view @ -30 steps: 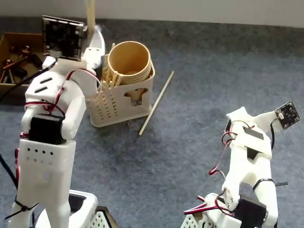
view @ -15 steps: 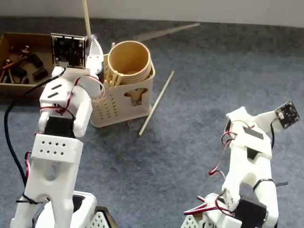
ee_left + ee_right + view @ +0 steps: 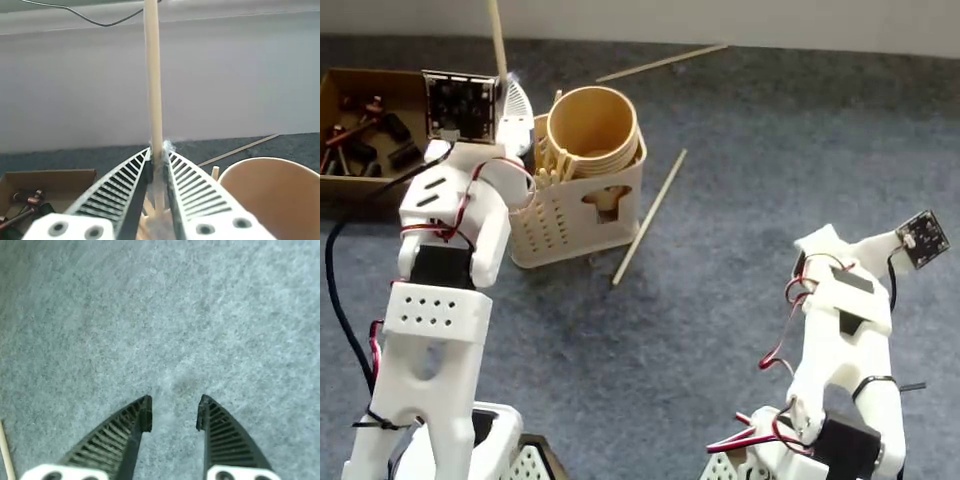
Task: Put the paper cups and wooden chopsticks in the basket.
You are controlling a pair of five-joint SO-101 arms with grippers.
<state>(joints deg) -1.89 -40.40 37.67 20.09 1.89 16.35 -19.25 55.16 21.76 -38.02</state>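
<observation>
Pale wooden chopstick (image 3: 152, 75) stands upright, pinched in your left gripper (image 3: 158, 162) beside the white slotted plastic basket (image 3: 570, 228) holding the tan paper cups (image 3: 592, 125). You seem mid-delivery: centre it over the basket's chopstick side, lower, then release. Your right gripper (image 3: 172, 412) hangs parted, empty.

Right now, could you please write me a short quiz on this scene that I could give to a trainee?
1. True or false: the left claw is shut on a chopstick.
2. Where are the paper cups? A in the basket, B beside it, C under it.
3. How many loose chopsticks lie on the carpet?
Key: 1 true; 2 A; 3 two.
</observation>
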